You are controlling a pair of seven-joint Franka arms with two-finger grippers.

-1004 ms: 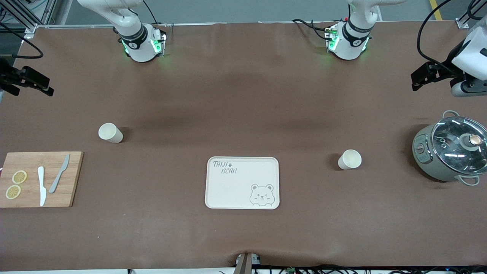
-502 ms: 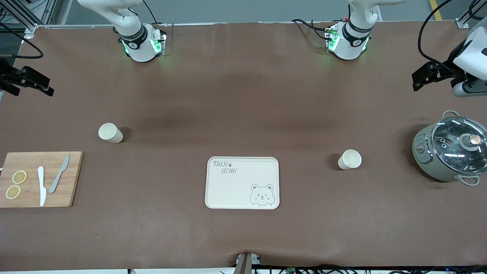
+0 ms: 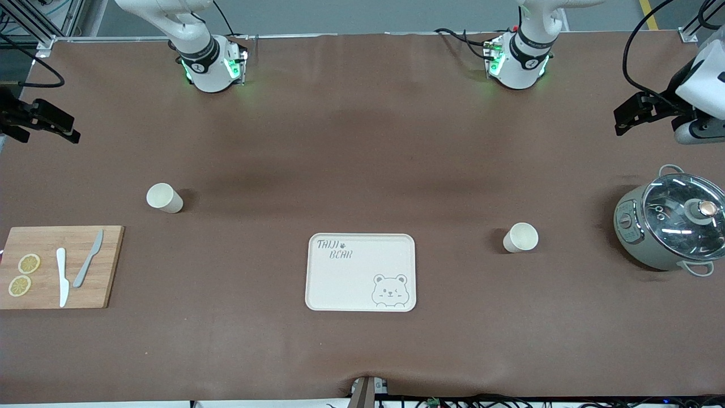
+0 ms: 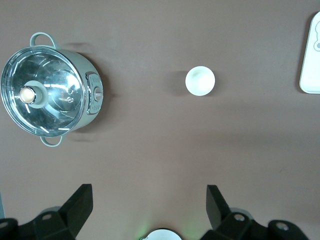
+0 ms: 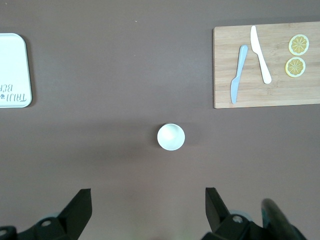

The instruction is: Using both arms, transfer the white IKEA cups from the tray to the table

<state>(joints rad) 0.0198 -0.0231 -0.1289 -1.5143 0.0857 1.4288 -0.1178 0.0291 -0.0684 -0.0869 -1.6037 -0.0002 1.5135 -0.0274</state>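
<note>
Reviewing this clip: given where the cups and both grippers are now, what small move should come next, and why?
Probably none beyond holding both arms parked. The tray carries nothing; one cup stands on the table toward the right arm's end, the other cup toward the left arm's end. The left gripper and right gripper hang open over the table's ends, holding nothing, so the task looks finished.

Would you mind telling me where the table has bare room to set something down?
Bare table runs between the robot bases and the tray, flanked by the two cups. It is crowded at the cutting board and at the pot.
</note>
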